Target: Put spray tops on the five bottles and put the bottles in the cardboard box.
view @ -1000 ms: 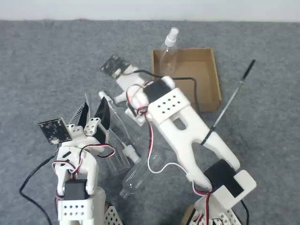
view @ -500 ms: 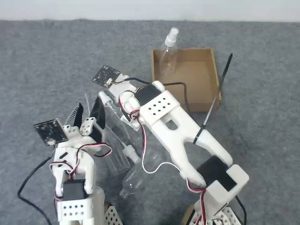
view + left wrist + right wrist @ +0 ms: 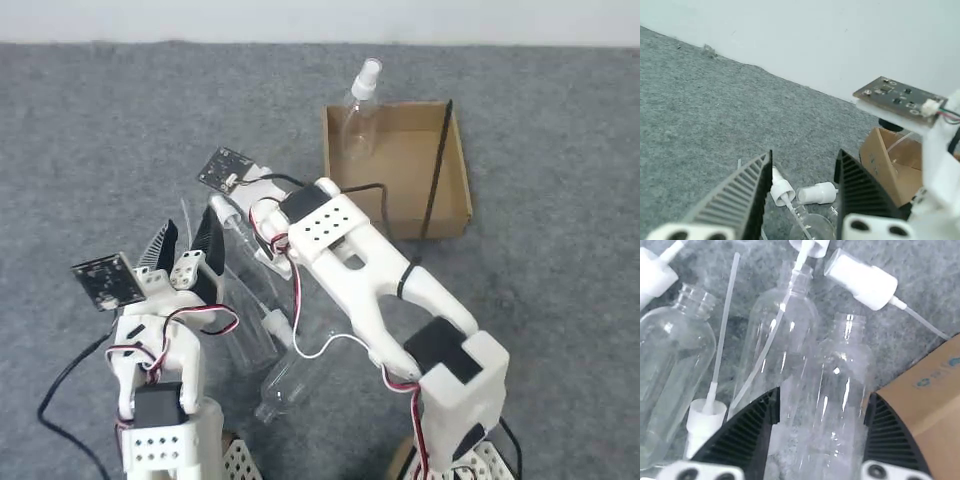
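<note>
While one capped bottle (image 3: pixel 358 115) stands in a corner of the cardboard box (image 3: pixel 400 160), uncapped bottles (image 3: pixel 785 325) lying on the grey carpet (image 3: pixel 120 120) near it, right gripper (image 3: pixel 822 400) partly open astride one of them, left gripper (image 3: pixel 804 160) partly open and empty above loose spray tops (image 3: pixel 817 192)

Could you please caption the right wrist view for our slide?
Open right gripper above an uncapped clear bottle beside the cardboard box.

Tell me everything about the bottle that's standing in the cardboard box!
The bottle is clear, see-through plastic with a rounded body, and it looks empty. A white spray top is already on its neck. It stands upright in the far left corner of the open brown cardboard box, poking up above the wall. Only the box touches it.
</note>
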Action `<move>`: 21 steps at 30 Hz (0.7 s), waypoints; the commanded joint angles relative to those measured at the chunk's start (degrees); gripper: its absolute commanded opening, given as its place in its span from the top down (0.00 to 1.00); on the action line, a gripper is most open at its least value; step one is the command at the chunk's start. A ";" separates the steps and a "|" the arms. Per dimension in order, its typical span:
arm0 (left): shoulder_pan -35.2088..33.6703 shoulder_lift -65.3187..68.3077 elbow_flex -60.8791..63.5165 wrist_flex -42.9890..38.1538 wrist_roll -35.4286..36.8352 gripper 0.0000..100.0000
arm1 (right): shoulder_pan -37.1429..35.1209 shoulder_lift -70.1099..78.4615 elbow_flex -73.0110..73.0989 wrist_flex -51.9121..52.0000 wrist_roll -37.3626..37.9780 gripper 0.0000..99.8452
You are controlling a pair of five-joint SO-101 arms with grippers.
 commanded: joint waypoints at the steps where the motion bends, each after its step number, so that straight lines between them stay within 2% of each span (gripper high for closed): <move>1: -0.26 -1.23 -0.75 -1.49 -0.18 0.81 | 0.66 -0.04 -1.32 -2.07 0.88 0.77; 7: -0.26 -1.14 -0.75 -1.49 -0.26 0.81 | 1.71 1.80 -1.32 -2.15 6.07 0.77; 21: -0.26 -1.14 -0.75 -1.49 -0.18 0.81 | 1.36 8.40 -1.32 -5.67 6.33 0.77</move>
